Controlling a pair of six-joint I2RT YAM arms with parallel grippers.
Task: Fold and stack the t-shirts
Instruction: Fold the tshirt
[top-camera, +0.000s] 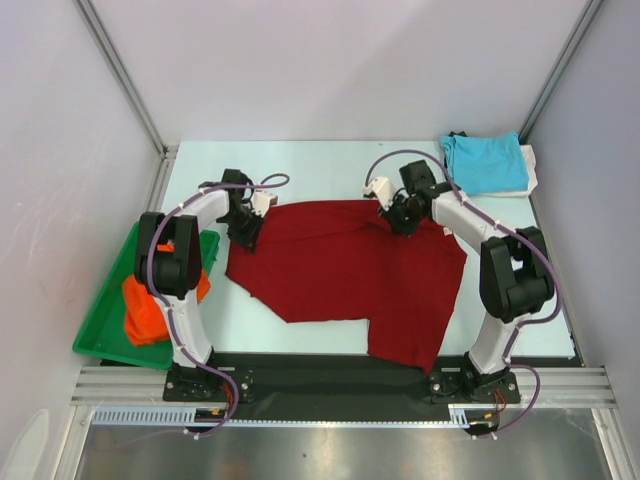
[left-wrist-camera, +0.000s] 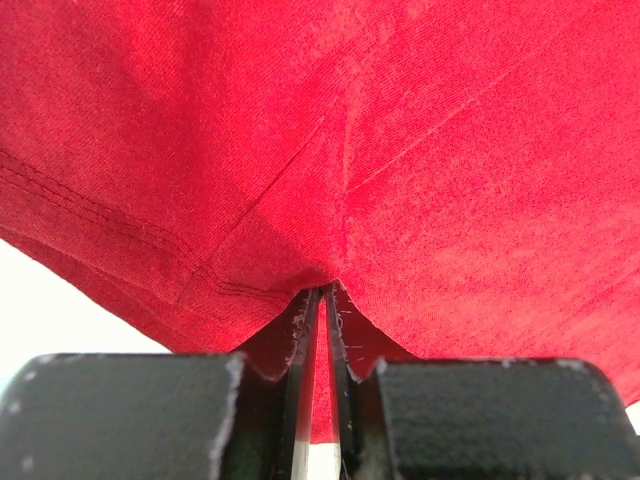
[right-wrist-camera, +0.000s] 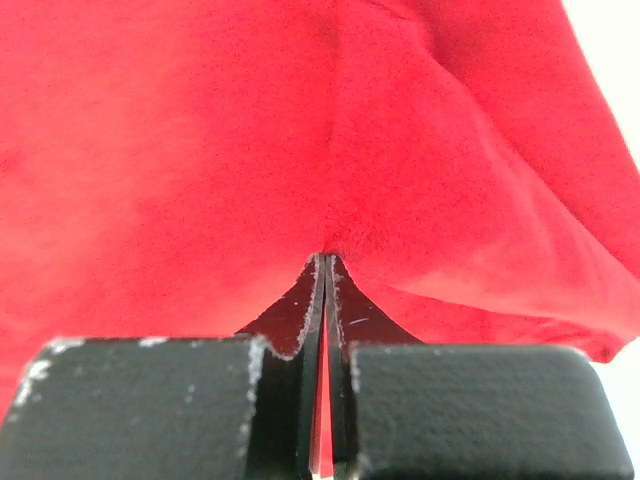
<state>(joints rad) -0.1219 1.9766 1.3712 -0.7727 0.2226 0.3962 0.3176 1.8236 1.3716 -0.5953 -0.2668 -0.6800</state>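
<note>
Left gripper: black two-finger jaws nearly together, clamped on a pinched ridge of red cloth; thin strip of that cloth showing in the slit between the fingers.
Right gripper: black jaws pressed together, clamped on a peak of the same cloth, puckered at the tips.
Large dark red cloth t-shirt: spread over the middle of the table, between the two arms; gripped along its far edge, far left corner in the left gripper, far right part in the right gripper; near part lying flat, one lobe reaching the near edge beside the right arm's base; stitched hem visible in the left wrist view, left of the pinch.
Turquoise cloth t-shirt: folded, at the far right corner of the table; resting on a flat white item of unclear kind, its edge showing on the right; apart from the red shirt.
Bright orange cloth t-shirt: bunched inside the tray, partly hidden behind the left arm.
Green plastic tray: rectangular, at the left side, just beside the left arm, set at a slant.
Pale table: bare at the far middle.
</note>
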